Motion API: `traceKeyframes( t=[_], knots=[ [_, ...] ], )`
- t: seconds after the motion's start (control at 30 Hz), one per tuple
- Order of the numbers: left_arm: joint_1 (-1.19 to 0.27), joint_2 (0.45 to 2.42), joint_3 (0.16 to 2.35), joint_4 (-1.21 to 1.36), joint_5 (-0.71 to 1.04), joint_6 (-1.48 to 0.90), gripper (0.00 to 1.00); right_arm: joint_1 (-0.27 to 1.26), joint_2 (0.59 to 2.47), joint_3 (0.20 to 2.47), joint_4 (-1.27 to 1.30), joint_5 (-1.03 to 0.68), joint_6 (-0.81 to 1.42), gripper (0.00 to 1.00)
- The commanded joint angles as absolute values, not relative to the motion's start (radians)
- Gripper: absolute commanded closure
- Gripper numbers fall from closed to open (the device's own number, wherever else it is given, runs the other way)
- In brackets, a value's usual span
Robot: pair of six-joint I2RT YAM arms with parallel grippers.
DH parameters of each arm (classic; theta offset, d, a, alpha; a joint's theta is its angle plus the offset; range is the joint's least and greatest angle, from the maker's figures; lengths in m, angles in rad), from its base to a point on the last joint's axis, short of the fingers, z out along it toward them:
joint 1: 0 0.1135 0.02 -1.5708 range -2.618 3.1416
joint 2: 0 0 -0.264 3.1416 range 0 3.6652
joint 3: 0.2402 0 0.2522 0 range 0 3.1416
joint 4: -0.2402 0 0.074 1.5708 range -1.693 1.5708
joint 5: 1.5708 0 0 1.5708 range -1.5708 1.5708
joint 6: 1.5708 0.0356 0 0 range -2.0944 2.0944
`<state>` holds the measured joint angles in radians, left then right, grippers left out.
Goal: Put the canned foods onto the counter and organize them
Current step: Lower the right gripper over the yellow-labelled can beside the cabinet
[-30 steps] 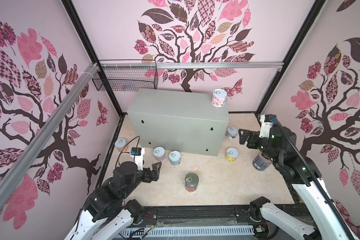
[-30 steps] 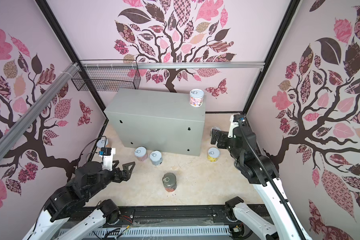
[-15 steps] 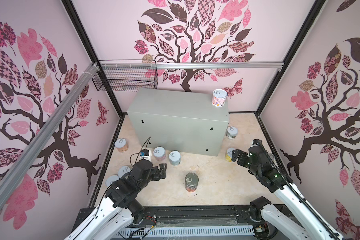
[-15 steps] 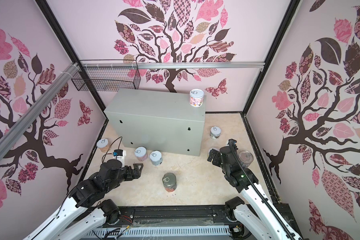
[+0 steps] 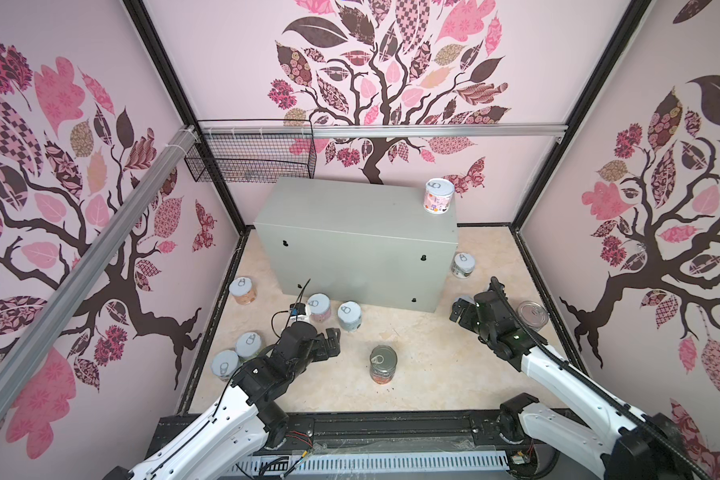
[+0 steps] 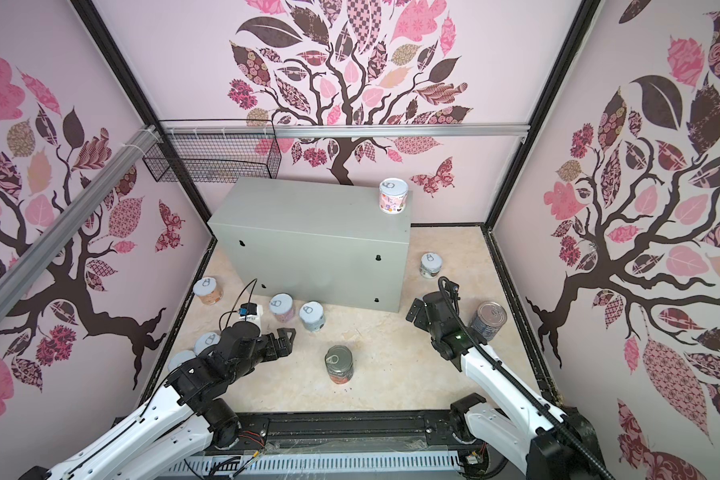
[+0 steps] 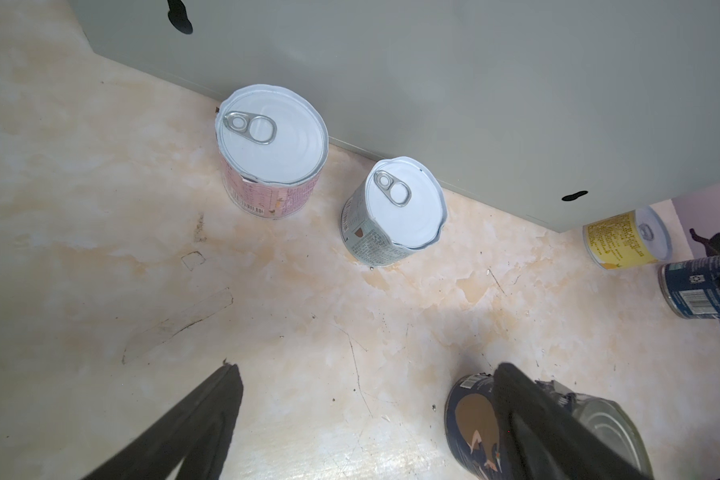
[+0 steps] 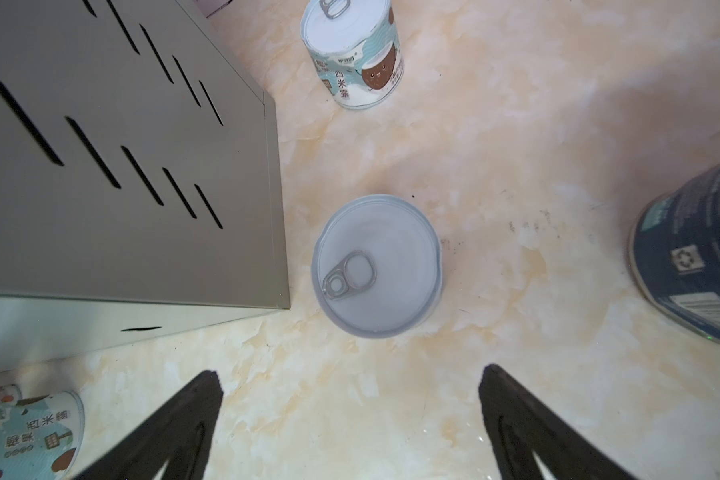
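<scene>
The grey counter [image 5: 350, 232] [image 6: 308, 232] carries one pink can [image 5: 438, 196] at its right rear corner. The other canned foods stand on the floor. My left gripper [image 5: 333, 343] [image 7: 365, 365] is open and empty over bare floor, between a pink can [image 7: 271, 153], a blue-grey can [image 7: 395, 212] and the tall dark-and-red can [image 5: 382, 364]. My right gripper [image 5: 458, 309] [image 8: 352, 371] is open and empty, low by the counter's right front corner. A white-lidded can [image 8: 377, 266] stands just past its fingertips. The tall dark blue can [image 5: 533, 314] is to its right.
Three more cans [image 5: 242, 290] [image 5: 249, 345] [image 5: 224, 365] stand along the left wall and one [image 5: 463, 266] beside the counter's right end. A black wire basket [image 5: 250, 162] hangs at the back left. Black rails edge the floor.
The right arm has come down from beside the counter to low over the floor at its front corner. The left arm has come down and slightly right. Both grippers stayed open.
</scene>
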<state>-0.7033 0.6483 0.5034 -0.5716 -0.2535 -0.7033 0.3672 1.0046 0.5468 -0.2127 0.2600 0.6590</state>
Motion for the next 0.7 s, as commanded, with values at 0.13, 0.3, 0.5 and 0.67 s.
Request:
traceKeyframes(
  t=[0.13,0.3,0.5,0.67],
  knots=[
    [-0.736,0.638,0.466,-0.496,-0.279,-0.700,0.02,0.360,1.123,0.542,-0.059,0.302,0.670,0.00],
    [-0.784,0.650,0.444,-0.457,-0.326,-0.703,0.02,0.335,1.218,0.550,-0.013,0.311,0.668,0.00],
    [-0.792,0.678,0.419,-0.415,-0.330,-0.700,0.02,0.322,1.337,0.559,0.035,0.314,0.663,0.00],
    [-0.792,0.695,0.389,-0.367,-0.307,-0.697,0.02,0.318,1.412,0.565,0.067,0.338,0.638,0.00]
  ],
)
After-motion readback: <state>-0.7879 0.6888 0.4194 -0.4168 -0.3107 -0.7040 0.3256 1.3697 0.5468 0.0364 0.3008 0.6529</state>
